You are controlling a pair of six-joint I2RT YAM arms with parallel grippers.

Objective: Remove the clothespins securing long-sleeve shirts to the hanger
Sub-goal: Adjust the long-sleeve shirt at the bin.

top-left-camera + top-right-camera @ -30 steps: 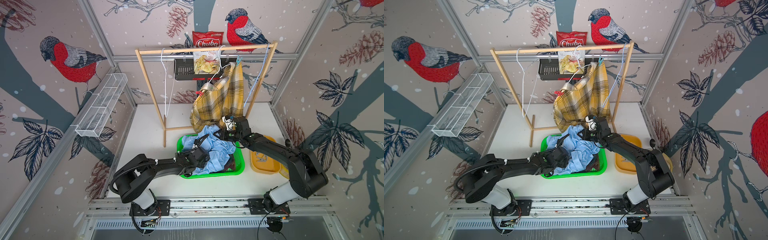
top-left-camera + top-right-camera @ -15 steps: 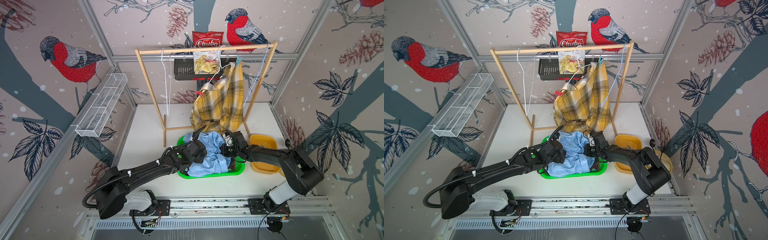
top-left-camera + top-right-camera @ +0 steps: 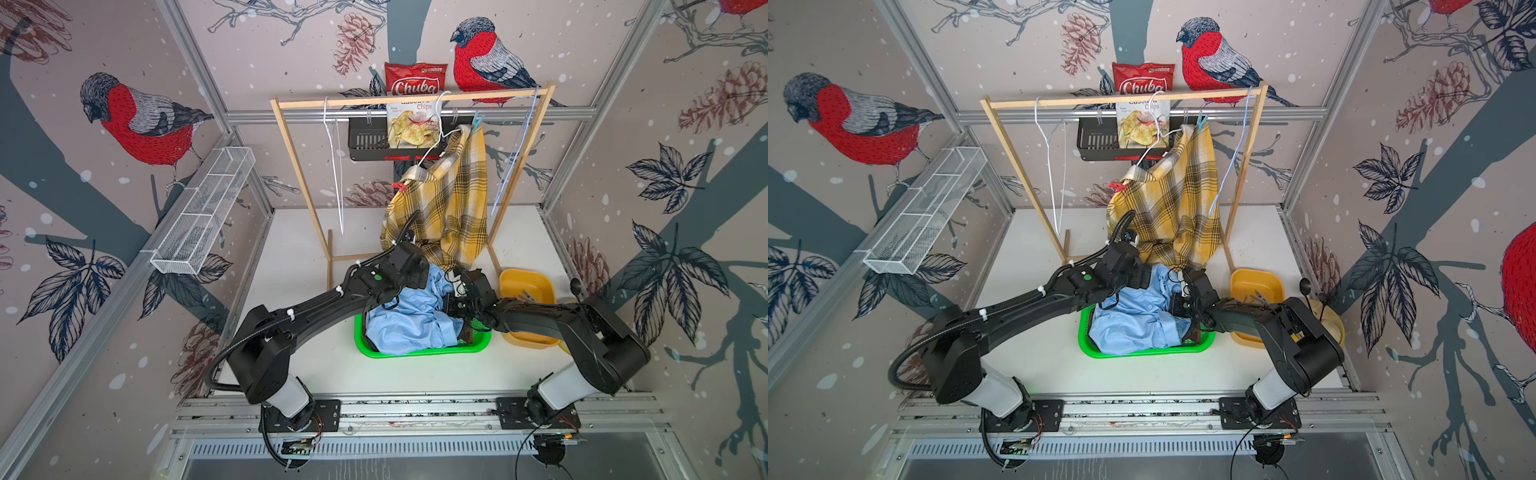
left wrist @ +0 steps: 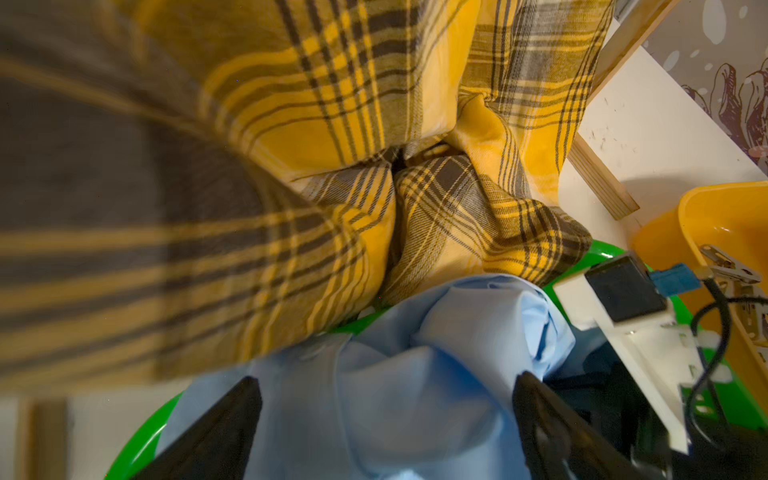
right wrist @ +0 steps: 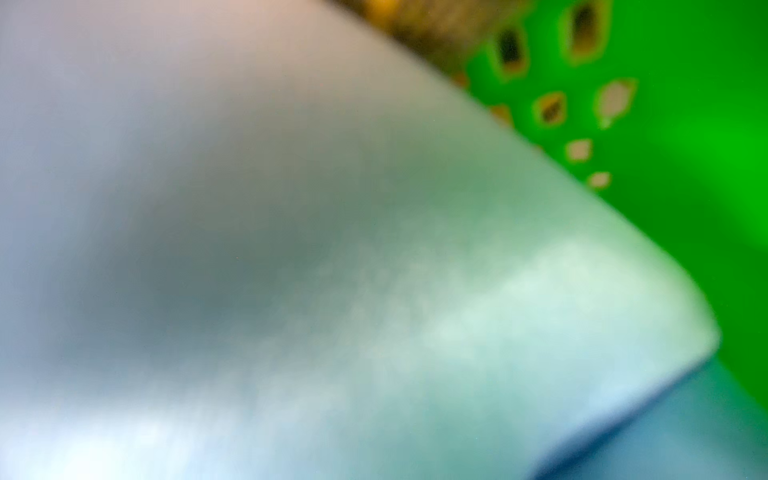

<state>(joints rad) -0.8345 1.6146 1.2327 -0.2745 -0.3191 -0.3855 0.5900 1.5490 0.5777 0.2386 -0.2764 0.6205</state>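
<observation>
My left arm has swung up and forward out of the green basket [image 3: 419, 353]. My left gripper [image 4: 386, 386] now hangs at the basket's far rim with its jaws spread wide and empty, above the light blue shirt [image 3: 415, 324] and just below the hem of the mustard plaid shirt [image 3: 449, 199]. My right gripper [image 3: 453, 307] has dropped from that hem into the basket. It is closed and pressed against the blue cloth. My right wrist view is a blur of fabric, so I cannot tell whether a fold is pinched.

I judge the blue shirt finished and the plaid one next. It hangs on the white hanger [image 3: 436, 141] by a red clothespin [image 3: 400, 187] at one shoulder and a light blue clothespin [image 3: 478, 121] at the other. Both are well above my grippers, the red one nearer my left.
</observation>
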